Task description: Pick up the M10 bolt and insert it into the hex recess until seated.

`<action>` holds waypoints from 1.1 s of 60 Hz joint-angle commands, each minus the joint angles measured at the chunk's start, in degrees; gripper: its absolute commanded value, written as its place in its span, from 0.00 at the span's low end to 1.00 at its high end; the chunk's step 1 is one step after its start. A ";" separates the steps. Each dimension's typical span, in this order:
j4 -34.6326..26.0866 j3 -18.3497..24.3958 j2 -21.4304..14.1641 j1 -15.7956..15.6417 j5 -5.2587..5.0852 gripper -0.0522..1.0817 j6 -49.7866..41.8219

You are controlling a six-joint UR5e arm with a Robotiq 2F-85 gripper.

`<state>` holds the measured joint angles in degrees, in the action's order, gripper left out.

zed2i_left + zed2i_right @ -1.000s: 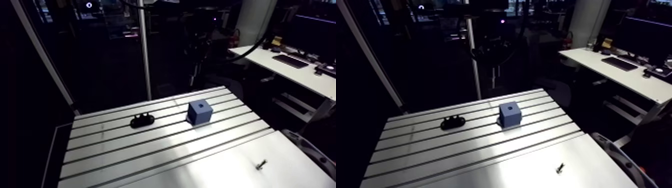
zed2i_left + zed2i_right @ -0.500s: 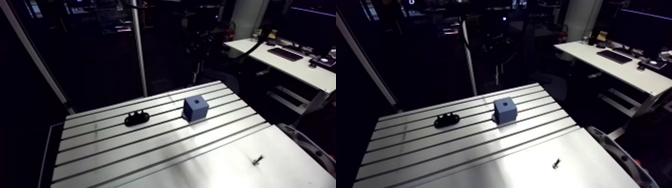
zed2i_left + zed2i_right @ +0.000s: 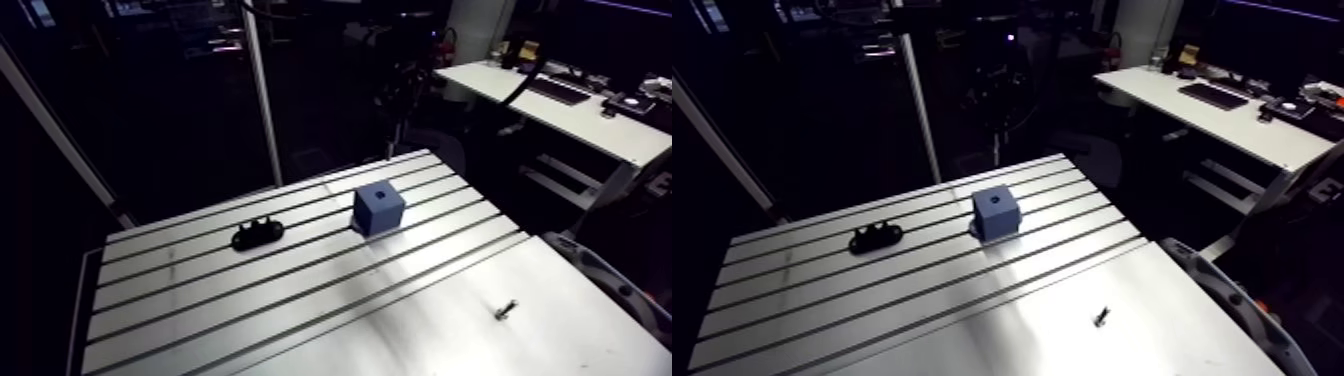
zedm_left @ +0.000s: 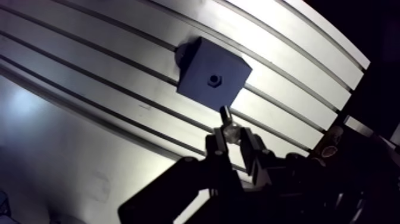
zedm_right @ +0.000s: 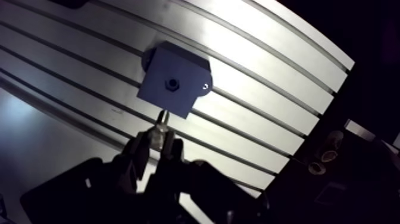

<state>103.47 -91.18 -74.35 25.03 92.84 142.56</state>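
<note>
Wrist view: the gripper [image 4: 232,142] is clamped on a bolt [image 4: 225,117], fingers close together. The shank juts ahead of the fingertips, its long axis aimed at the blue block [image 4: 211,74]. The bolt tip is just short of the block's near edge. The hex recess [image 4: 212,78] in the top face lies further ahead. Judged need: advance over the recess, square the shank, lower.

Arm view: the block stands far-centre on the slotted table [image 3: 200,300], right of a small black fixture [image 3: 257,233]. Only this view shows a small loose fastener [image 3: 505,311], near right on the plain plate, well apart from the block. The gripper is too dim here to read the grip.
</note>
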 commanded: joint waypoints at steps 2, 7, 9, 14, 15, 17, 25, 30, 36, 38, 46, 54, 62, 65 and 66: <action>0.37 -0.18 1.17 0.28 -0.08 0.79 0.42; 0.68 -0.26 1.93 0.11 -0.15 0.79 0.33; 1.09 -0.49 2.12 0.18 -0.16 0.79 0.40; 3.31 -1.54 2.24 0.27 -0.08 0.79 0.50; 4.02 -1.88 2.24 0.28 -0.07 0.79 0.50; 4.58 -2.15 2.24 0.28 -0.07 0.79 0.57; 6.28 -3.13 2.91 0.36 -0.08 0.79 0.50; 6.94 -3.33 3.12 0.37 -0.07 0.80 0.41; 6.96 -3.50 3.12 0.37 -0.24 0.80 0.41; 6.96 -3.52 3.12 0.37 -0.32 0.80 0.41; 6.89 -3.68 3.12 0.29 -1.08 0.80 0.32; 6.88 -3.78 3.21 0.21 -1.66 0.80 0.32; 6.88 -3.78 3.28 0.20 -1.73 0.81 0.32; 6.88 -3.86 3.30 0.20 -1.67 0.81 0.32; 6.88 -3.94 3.30 0.20 -1.66 0.81 0.32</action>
<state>110.34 -94.91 -71.17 25.29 91.39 142.89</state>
